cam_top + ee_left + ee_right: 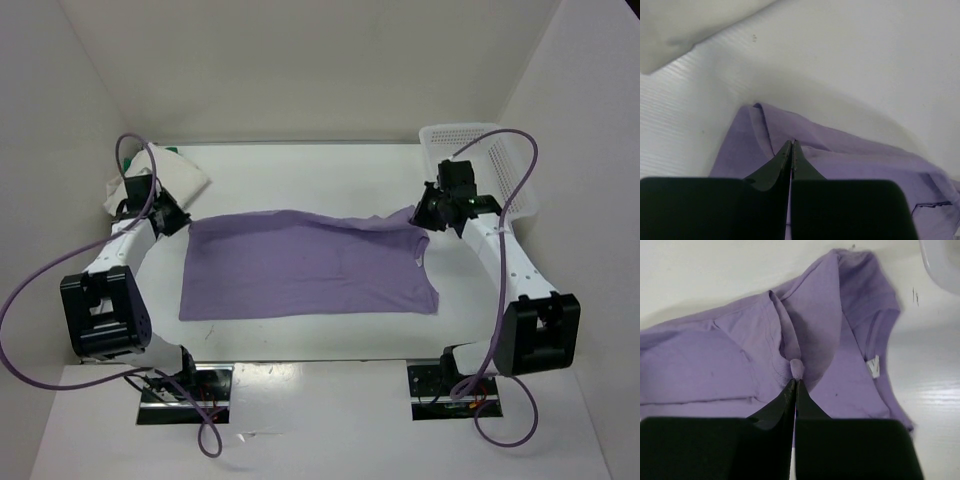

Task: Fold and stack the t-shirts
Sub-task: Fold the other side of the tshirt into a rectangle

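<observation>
The lavender t-shirt point(305, 265) lies spread across the middle of the table, its far edge raised between the two grippers. My left gripper point(178, 222) is shut on its far left corner; in the left wrist view the closed tips point(791, 143) sit in a fold of the lavender cloth point(850, 155). My right gripper point(425, 218) is shut on the far right corner; in the right wrist view a pinched nub of the shirt point(740, 360) sticks out past the tips point(796, 382). The white/cream t-shirt point(182, 175) lies bunched at the back left, with a bit of green point(128, 165) beside it.
A white perforated basket point(480, 160) stands at the back right, close behind my right gripper; its corner shows in the right wrist view point(945, 265). The cream cloth point(680, 30) lies just beyond my left gripper. White walls enclose the table on three sides.
</observation>
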Robot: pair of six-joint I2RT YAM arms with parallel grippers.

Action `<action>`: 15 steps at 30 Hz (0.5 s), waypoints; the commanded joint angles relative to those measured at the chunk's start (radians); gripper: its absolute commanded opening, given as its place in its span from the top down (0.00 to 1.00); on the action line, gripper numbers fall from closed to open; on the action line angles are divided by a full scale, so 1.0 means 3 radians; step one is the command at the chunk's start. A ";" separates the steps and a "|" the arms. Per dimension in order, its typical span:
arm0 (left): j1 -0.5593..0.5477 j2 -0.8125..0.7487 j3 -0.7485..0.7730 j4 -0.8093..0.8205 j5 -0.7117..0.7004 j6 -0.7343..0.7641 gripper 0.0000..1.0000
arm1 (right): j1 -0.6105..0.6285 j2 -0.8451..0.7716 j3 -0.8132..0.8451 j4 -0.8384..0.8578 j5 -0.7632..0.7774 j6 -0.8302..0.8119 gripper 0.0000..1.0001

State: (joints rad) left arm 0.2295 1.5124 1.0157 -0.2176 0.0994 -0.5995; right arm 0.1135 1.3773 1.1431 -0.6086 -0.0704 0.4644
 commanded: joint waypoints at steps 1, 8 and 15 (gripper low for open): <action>0.0140 -0.0097 -0.0093 -0.0072 0.0114 0.0030 1.00 | -0.0010 -0.0148 -0.0190 -0.0205 -0.0042 0.0063 1.00; 0.0217 -0.0306 -0.0302 -0.0190 0.0144 0.0030 1.00 | -0.0128 -0.0556 -0.0461 -0.0563 -0.0236 0.0195 0.97; 0.0283 -0.0368 -0.0410 -0.0302 0.0129 0.0030 0.99 | -0.0128 -0.0776 -0.0522 -0.0946 -0.0313 0.0195 0.96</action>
State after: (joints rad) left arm 0.2928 1.4284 0.9096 -0.2958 0.1360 -0.6025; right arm 0.0803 1.2041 0.9958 -0.7975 -0.1432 0.5152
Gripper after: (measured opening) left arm 0.008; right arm 0.044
